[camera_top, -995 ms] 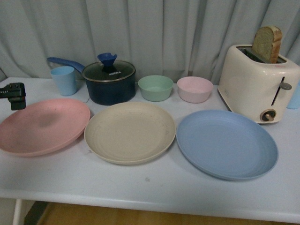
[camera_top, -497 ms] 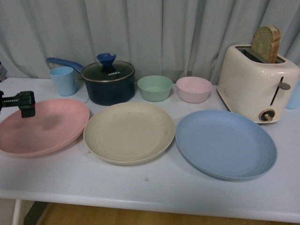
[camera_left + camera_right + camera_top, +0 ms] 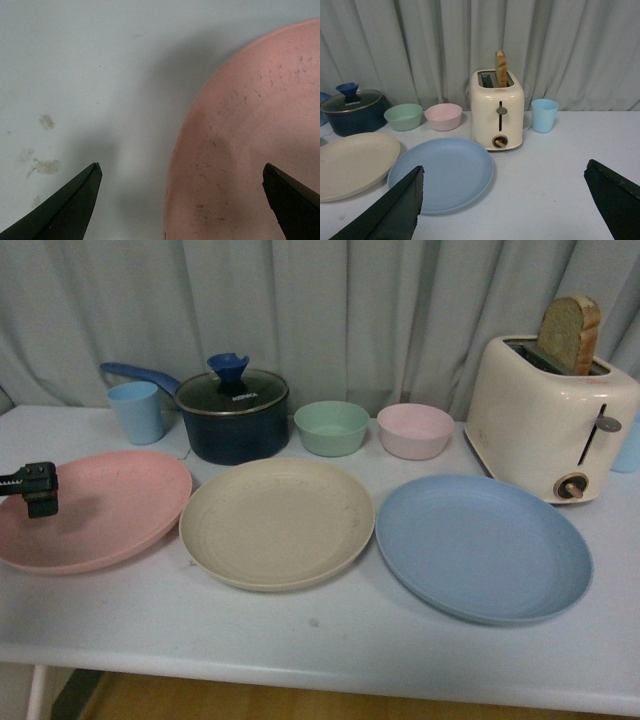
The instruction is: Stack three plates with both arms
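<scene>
Three plates lie side by side on the white table (image 3: 330, 640): pink plate (image 3: 100, 510) at the left, beige plate (image 3: 277, 522) in the middle, blue plate (image 3: 483, 546) at the right. My left gripper (image 3: 32, 488) hovers open over the pink plate's left rim. In the left wrist view its jaws straddle that rim, one finger (image 3: 70, 205) over bare table, the other over the pink plate (image 3: 250, 140). My right gripper (image 3: 505, 165) is open above the table, just right of the blue plate (image 3: 445, 172), holding nothing. It is out of the front view.
Behind the plates stand a light blue cup (image 3: 136, 410), a dark blue lidded pot (image 3: 233, 415), a green bowl (image 3: 332, 427), a pink bowl (image 3: 415, 430) and a cream toaster (image 3: 548, 420) with a bread slice. Another blue cup (image 3: 544, 115) stands right of the toaster.
My left gripper has dropped lower over the pink plate's left side and shifted slightly left. The plates have not moved.
</scene>
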`<action>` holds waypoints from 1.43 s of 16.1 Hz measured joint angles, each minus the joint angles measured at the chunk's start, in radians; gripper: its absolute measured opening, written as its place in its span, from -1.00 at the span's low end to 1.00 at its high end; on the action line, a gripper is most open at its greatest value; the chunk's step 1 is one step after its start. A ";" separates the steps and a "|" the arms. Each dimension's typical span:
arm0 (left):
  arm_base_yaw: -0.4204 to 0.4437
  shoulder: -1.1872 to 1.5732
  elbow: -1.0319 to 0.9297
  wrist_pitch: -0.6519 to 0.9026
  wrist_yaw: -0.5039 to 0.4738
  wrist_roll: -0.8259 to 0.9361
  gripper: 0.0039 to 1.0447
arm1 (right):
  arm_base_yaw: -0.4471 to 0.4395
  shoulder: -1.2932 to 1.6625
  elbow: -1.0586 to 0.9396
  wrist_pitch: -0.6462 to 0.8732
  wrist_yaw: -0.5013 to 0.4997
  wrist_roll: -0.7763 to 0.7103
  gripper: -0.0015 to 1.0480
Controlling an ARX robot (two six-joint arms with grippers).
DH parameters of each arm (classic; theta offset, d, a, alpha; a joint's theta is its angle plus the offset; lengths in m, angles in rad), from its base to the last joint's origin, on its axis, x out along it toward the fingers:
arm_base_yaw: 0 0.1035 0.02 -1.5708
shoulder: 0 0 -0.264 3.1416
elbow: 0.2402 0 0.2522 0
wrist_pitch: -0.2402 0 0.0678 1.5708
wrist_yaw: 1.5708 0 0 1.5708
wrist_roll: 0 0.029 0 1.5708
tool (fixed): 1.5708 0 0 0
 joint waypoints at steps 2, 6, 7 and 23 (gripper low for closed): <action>0.000 0.011 -0.002 0.004 0.002 0.000 0.57 | 0.000 0.000 0.000 0.000 0.000 0.000 0.87; 0.013 0.018 -0.007 0.012 -0.003 -0.007 -0.53 | 0.000 0.000 0.000 0.000 0.000 0.000 0.87; 0.014 0.018 -0.006 0.016 -0.001 -0.017 -0.69 | 0.000 0.000 0.000 0.000 0.000 0.000 0.87; -0.228 -0.547 -0.355 0.076 0.175 -0.087 -0.95 | 0.000 0.000 0.000 0.000 0.000 0.000 0.87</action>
